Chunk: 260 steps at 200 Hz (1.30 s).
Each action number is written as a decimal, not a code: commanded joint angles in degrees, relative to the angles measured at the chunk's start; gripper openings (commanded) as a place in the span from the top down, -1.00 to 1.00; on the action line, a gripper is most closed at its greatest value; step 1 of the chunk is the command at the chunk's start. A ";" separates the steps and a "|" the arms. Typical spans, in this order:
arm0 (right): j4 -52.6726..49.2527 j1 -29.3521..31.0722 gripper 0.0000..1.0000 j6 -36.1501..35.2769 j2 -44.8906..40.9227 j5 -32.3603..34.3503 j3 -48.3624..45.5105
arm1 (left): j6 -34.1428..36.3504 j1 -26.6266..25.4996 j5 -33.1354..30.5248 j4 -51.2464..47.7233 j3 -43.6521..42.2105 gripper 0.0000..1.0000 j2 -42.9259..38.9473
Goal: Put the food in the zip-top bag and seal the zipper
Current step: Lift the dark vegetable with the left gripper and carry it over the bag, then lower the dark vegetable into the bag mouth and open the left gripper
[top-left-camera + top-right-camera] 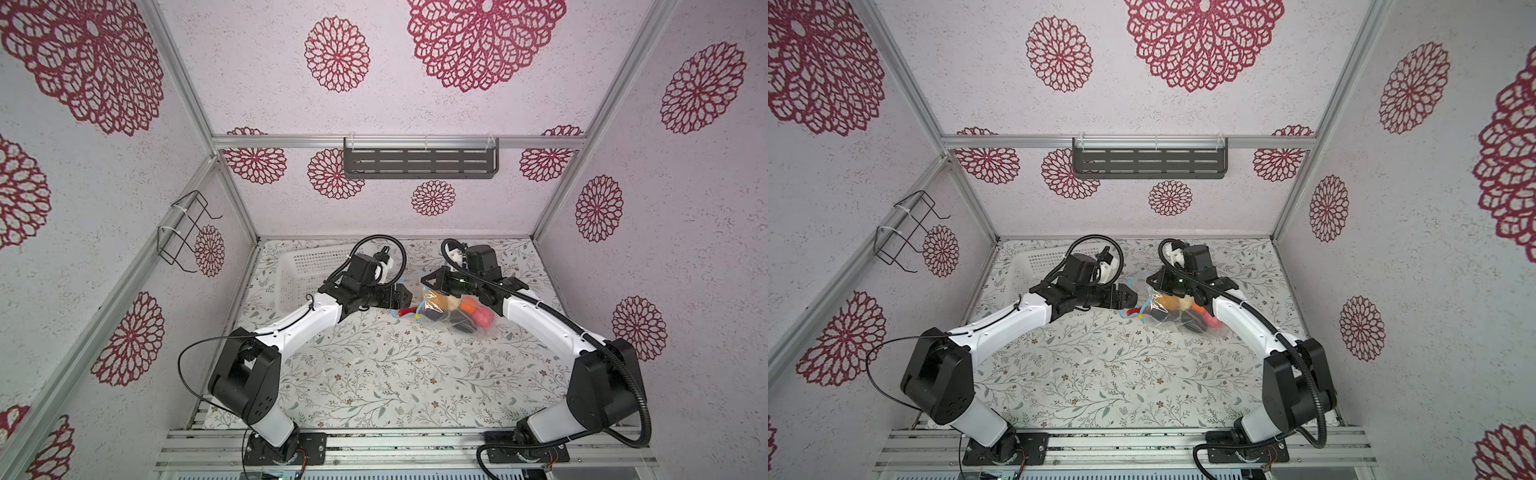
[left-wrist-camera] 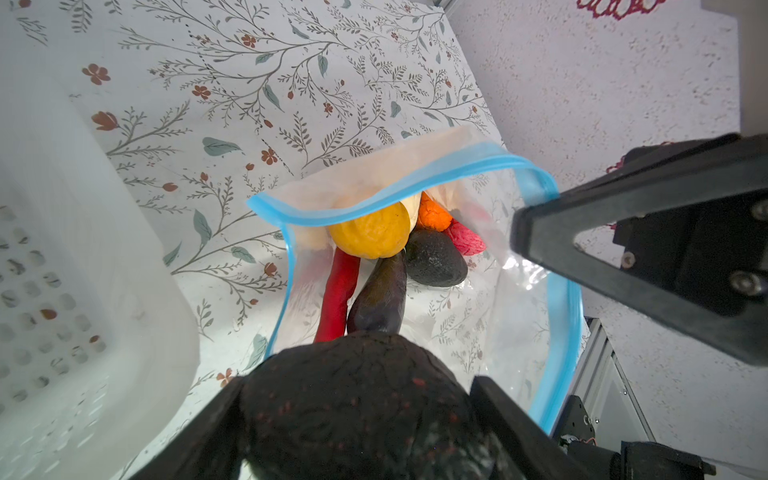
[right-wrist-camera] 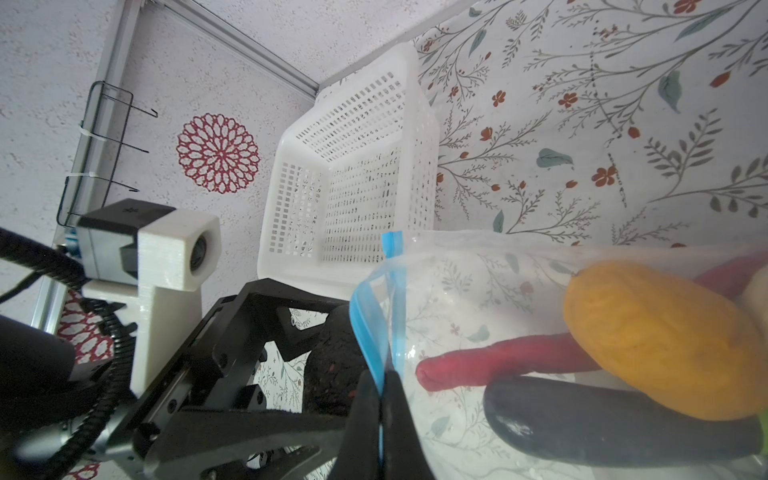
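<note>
While both white-and-black arms, left and right, stand bent at the elbow and reach inward over the floral-print table, their grippers meet near its rear centre.

White perforated plastic basket: rear left of the table, just beside the left wrist.

Clear crinkly zip-top bag: right of centre, mouth gaping toward the left gripper.

Right gripper: jaws together, clamped on the light blue zipper strip.

Left gripper: jaws wide apart, gripping a black red-flecked lump at the bag's mouth.

Inside the bag:
- yellow-orange potato shape
- dark elongated piece
- red chilli
- smaller black lump
- pink-red ball
- orange piece

Small yellow slider tab: at the zipper end nearer the arm bases.
</note>
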 commanded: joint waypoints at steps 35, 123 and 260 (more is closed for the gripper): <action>1.82 -0.30 1.00 0.56 -2.52 -0.81 0.88 | 0.40 -1.77 1.56 2.71 1.01 -0.39 1.50; 1.73 -0.25 1.00 0.46 -2.87 -0.80 0.74 | 0.36 -2.88 2.56 2.16 2.59 -0.39 4.22; 1.55 -0.18 1.00 0.59 -2.94 -0.62 0.98 | 1.83 -3.63 0.85 0.03 3.38 -0.43 5.56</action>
